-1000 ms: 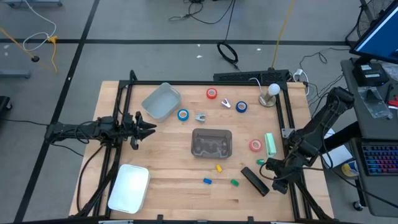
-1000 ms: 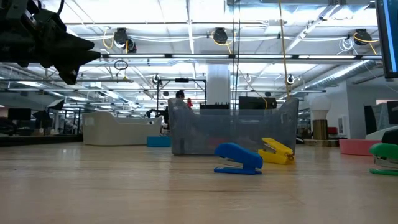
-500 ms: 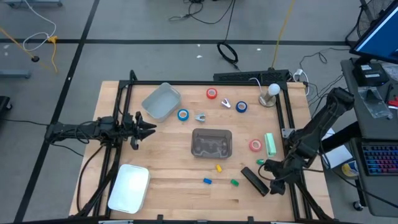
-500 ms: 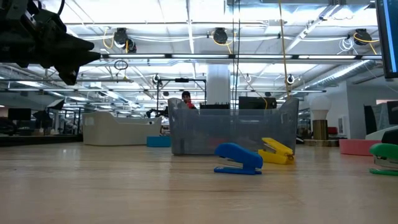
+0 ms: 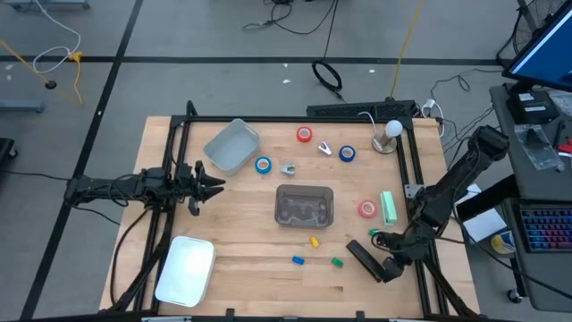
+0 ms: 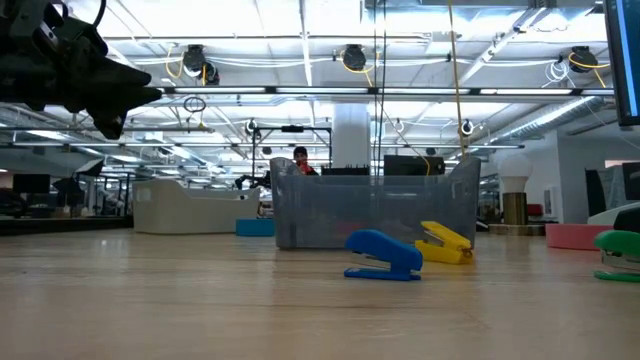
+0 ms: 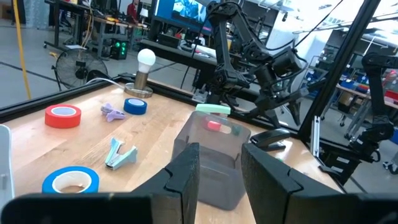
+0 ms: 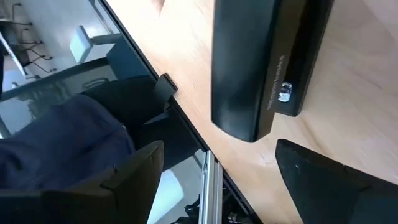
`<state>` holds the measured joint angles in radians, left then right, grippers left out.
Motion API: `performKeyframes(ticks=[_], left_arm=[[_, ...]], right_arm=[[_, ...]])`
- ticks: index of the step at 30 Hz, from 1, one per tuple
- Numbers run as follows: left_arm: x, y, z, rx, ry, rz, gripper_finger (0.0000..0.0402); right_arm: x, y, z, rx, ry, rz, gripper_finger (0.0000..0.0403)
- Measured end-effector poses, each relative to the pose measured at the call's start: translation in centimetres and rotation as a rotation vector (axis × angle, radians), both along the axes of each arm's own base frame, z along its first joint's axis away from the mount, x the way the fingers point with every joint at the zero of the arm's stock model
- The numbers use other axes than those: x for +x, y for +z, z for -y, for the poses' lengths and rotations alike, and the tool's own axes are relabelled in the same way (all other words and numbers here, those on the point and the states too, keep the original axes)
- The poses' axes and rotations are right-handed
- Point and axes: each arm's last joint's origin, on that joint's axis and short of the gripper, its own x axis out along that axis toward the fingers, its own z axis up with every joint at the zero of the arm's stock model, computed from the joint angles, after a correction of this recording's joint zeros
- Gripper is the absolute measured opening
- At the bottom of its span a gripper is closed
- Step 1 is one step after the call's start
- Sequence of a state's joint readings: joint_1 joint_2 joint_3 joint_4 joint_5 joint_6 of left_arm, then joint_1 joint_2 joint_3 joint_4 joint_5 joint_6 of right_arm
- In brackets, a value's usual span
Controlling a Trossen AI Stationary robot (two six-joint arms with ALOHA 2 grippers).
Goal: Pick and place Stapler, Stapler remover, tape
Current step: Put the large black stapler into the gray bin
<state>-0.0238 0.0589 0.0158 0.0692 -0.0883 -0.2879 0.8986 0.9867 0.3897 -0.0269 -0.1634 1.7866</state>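
Wooden desk [image 5: 241, 259] w/ black frame, grey floor w/ cables around. Right gripper [image 5: 386, 266] at near-right corner, fingers wide apart, over the black stapler [image 5: 364, 259]. Left gripper [image 5: 213, 185] hovers at left, fingers slightly apart, empty. Tape rolls [image 5: 305, 134] far side; remover probably the grey bit [image 5: 288, 167].

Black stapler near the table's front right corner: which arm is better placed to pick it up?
Right. The right gripper hangs open right at the black stapler, fingers spread beside it. The left gripper waits across the table, holding nothing.
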Motion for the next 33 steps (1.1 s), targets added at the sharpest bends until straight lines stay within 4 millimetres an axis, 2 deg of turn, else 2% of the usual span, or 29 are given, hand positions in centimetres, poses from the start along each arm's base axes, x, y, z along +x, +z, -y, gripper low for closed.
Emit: performKeyframes(ticks=[8, 21, 33], left_arm=[[0.0, 0.0, 0.0, -0.01, 0.0, 0.001, 0.0118], [0.0, 0.3, 0.0, -0.09, -0.004, 0.04, 0.0118], [-0.1, 1.2, 0.0, -0.095, -0.008, 0.129, 0.0118]], right_arm=[[-0.4, -1.2, 0.4, 0.021, 0.016, -0.008, 0.0302], [-0.3, -1.2, 0.5, -0.051, 0.054, 0.113, 0.0302], [-0.2, -1.1, 0.4, -0.071, 0.098, 0.172, 0.0302]])
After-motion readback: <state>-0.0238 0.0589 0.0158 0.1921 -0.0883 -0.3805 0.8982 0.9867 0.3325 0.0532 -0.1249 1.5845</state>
